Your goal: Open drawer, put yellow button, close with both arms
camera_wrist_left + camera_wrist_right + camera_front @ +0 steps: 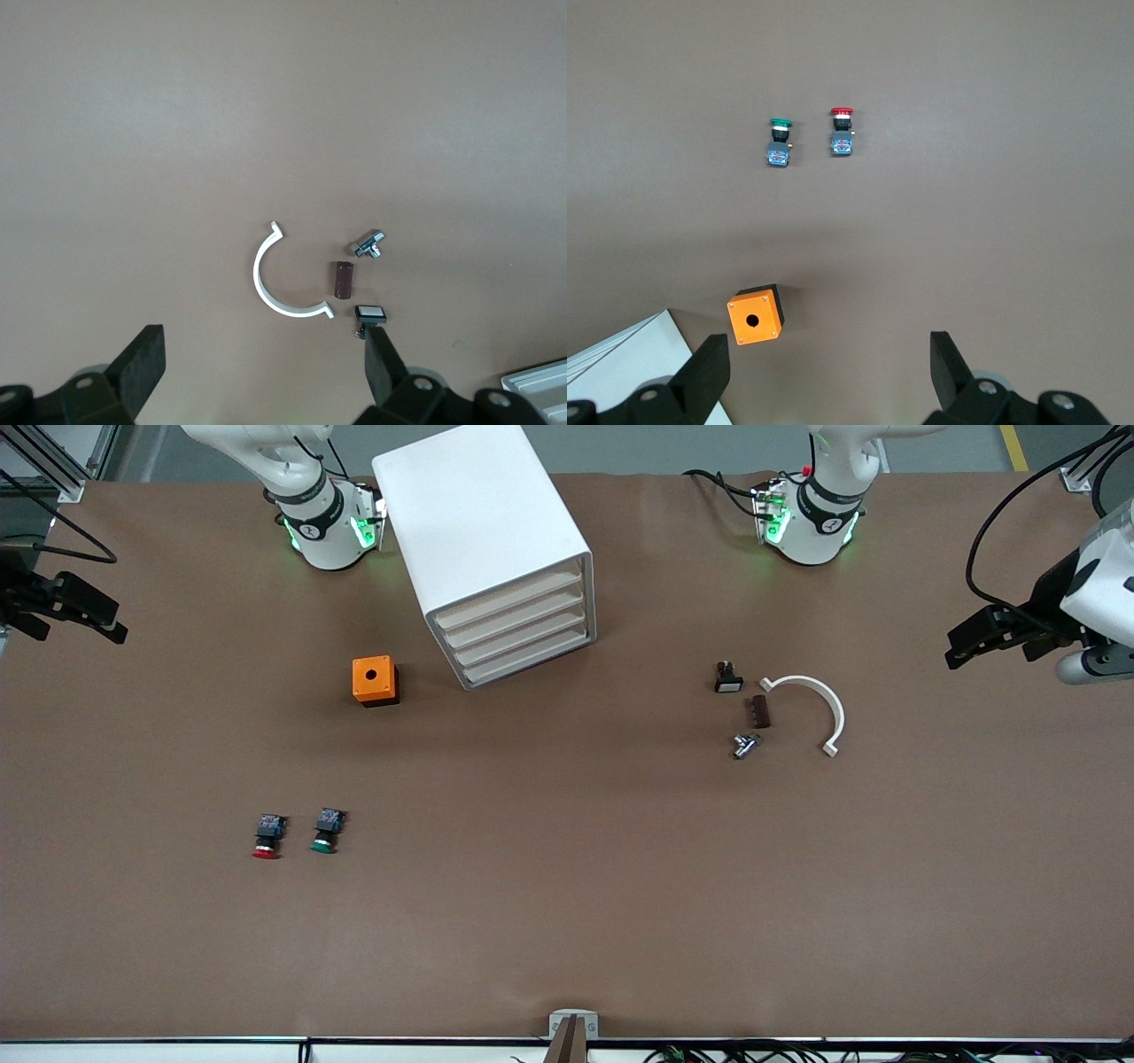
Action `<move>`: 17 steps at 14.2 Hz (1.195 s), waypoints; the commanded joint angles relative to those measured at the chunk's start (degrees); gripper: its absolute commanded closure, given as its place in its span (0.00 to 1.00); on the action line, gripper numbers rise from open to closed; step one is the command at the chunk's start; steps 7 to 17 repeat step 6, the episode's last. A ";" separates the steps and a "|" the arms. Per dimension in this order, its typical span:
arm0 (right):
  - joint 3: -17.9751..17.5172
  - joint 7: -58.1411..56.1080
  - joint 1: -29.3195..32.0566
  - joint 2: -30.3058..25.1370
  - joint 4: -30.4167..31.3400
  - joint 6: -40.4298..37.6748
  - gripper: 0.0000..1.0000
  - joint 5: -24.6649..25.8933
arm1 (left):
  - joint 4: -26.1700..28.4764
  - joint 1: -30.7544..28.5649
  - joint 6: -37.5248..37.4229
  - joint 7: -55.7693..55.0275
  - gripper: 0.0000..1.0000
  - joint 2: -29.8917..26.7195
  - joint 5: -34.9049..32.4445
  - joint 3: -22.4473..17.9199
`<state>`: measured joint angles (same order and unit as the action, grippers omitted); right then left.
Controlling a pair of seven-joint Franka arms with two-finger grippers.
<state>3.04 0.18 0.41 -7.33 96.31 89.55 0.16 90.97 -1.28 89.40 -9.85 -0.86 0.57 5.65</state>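
No yellow button shows in any view. The white drawer cabinet [487, 531] stands between the two arm bases with its several drawers [518, 633] all shut; a corner of it shows in the left wrist view [540, 381] and the right wrist view [620, 372]. My left gripper [961, 646] hangs open and empty in the air at the left arm's end of the table; its wrist view [264, 354] shows bare table between the fingers. My right gripper [111, 622] hangs open and empty at the right arm's end, with bare table between its fingers too [828, 365].
A red-capped button [267, 836] and a green-capped button [327, 831] lie side by side nearer the front camera. An orange box [375, 680] sits beside the cabinet. A white curved clip [815, 704], brown piece [760, 711], metal fitting [744, 745] and small black switch [727, 679] lie toward the left arm's end.
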 commanded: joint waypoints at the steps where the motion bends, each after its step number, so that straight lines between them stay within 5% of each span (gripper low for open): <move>1: -0.49 0.08 1.00 0.48 -1.13 -0.25 0.00 -0.42 | -0.27 -0.74 -0.10 1.50 0.01 -0.63 -0.31 0.24; 17: -0.75 0.08 0.47 0.48 -1.04 -0.35 0.00 -0.42 | -0.27 -0.65 -0.10 1.41 0.01 -0.54 -0.31 0.33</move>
